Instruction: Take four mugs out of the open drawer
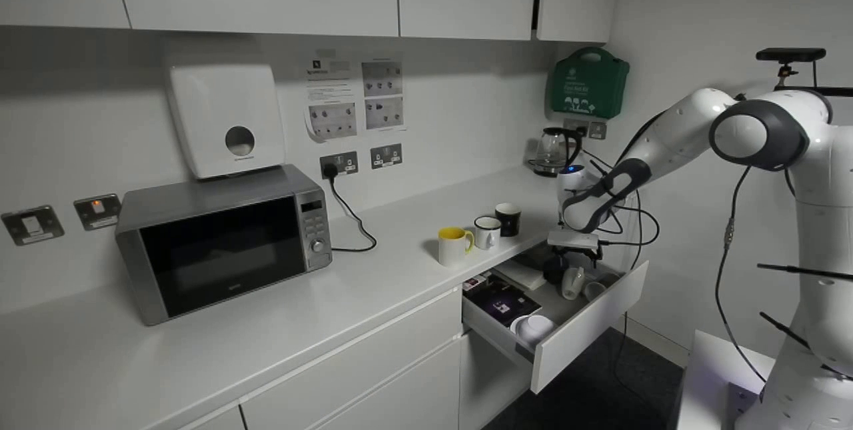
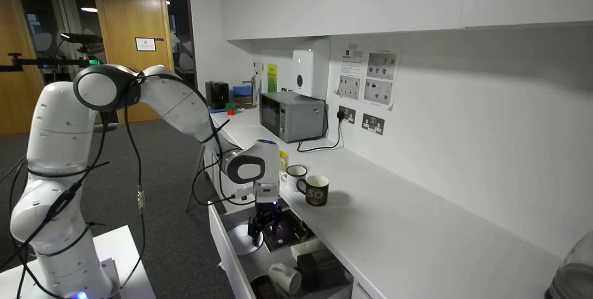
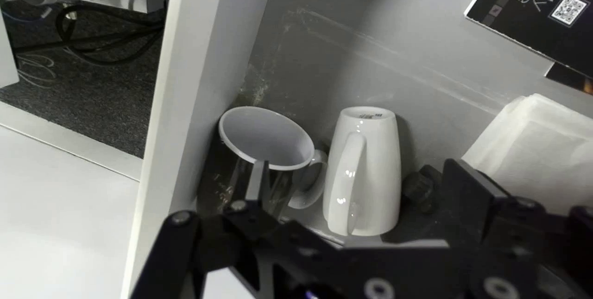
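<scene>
While a yellow-lined mug (image 1: 453,249), a dark-rimmed mug (image 1: 488,234) and a black mug (image 1: 508,220) stand in that order from left to right near the edge of the white tabletop (image 1: 393,270), the drawer (image 1: 590,325) below them is open. The last two are just beside each other. In both exterior views a white robot arm (image 1: 673,133) reaches over the drawer, and its gripper (image 3: 358,167) hangs there released, fingers (image 3: 470,192) spread wide. Seen from the wrist, a dark mug (image 3: 266,141) with a pale inside sits close by the drawer's front, and just right of it is a plain white mug (image 3: 375,169) with its base toward the camera; whether that one lies down or stands upside down, I cannot tell. Farther right in the drawer are folded white paper (image 3: 533,150) and a black booklet (image 3: 528,21). In an exterior view a white dish (image 1: 535,329) lies at the drawer's near end, a microwave (image 1: 223,250) takes up the left of the tabletop, and a glass kettle (image 1: 551,150) stands at its far right.
</scene>
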You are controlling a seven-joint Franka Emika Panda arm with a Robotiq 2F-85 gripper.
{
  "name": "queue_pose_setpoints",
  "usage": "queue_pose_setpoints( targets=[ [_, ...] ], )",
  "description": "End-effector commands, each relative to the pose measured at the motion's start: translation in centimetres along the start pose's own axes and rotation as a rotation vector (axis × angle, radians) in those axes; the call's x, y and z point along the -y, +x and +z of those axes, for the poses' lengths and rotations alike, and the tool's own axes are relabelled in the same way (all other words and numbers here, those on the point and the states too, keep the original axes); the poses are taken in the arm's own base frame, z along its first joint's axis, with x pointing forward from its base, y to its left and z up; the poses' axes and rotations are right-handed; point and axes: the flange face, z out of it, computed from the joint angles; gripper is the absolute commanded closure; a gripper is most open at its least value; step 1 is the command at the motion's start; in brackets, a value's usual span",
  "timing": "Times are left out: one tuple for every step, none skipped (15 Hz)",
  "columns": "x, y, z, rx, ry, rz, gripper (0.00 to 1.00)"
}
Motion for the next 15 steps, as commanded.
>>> queue_pose_setpoints(
  targets=[
    [1.1,0.8,0.6,-0.055,0.027,-0.023,0.00],
    [1.3,0.9,1.0,-0.057,0.034,-0.026,0.00],
    [1.4,1.0,1.6,-0.058,0.037,-0.026,0.00],
    [1.4,1.2,2.2,-0.061,0.042,-0.026,0.00],
    [1.5,1.4,2.7,-0.064,0.042,-0.027,0.00],
    [1.5,1.7,3.3,-0.067,0.043,-0.029,0.00],
    [1.5,1.9,3.8,-0.071,0.039,-0.030,0.00],
    [1.4,2.3,4.3,-0.075,0.038,-0.033,0.00],
    [1.3,2.7,4.8,-0.082,0.030,-0.038,0.00],
    [1.3,3.1,5.2,-0.088,0.022,-0.041,0.00],
    [1.2,3.4,5.5,-0.093,0.017,-0.043,0.00],
    [1.2,3.8,5.7,-0.097,0.011,-0.045,0.00],
    [1.2,4.2,5.9,-0.105,0.005,-0.048,0.00],
    [1.1,4.6,6.0,-0.111,-0.001,-0.051,0.00],
    [1.1,5.0,6.2,-0.115,-0.005,-0.054,0.00]
  ],
)
